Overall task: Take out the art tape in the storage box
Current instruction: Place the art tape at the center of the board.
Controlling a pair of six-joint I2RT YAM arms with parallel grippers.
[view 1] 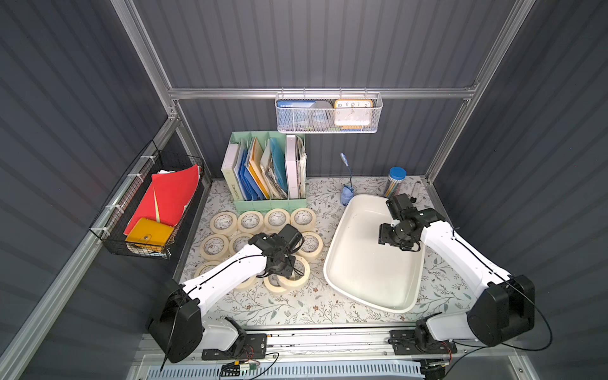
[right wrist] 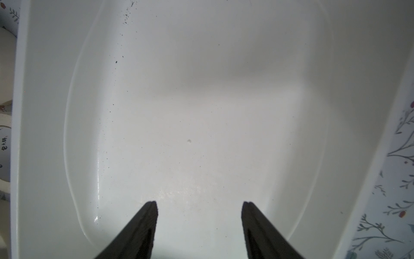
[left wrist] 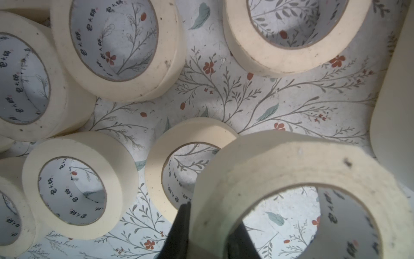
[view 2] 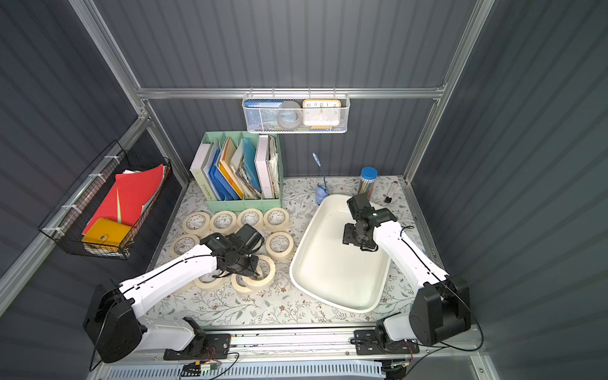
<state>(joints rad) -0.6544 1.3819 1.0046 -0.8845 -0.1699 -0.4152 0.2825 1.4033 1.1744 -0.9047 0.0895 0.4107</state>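
Note:
Several cream art tape rolls (view 1: 223, 222) lie flat on the floral table in front of the file organizer, left of the storage box (view 1: 362, 279). My left gripper (left wrist: 210, 222) is shut on the wall of one art tape roll (left wrist: 291, 161), one finger outside the ring and one inside. In both top views this roll (view 1: 297, 274) (view 2: 263, 273) sits tilted over another roll. The white storage box (right wrist: 201, 101) shows a bare bottom with no roll in it. My right gripper (right wrist: 199, 203) hangs open over that bottom, nothing between its fingers.
A mint-green file organizer (view 1: 266, 171) stands at the back. A white mesh basket (view 1: 325, 113) hangs above it and a black wire basket (view 1: 148, 210) with red folders hangs at the left. A small blue lamp (view 1: 346, 194) and a blue-lidded pencil jar (view 1: 394, 182) stand behind the box.

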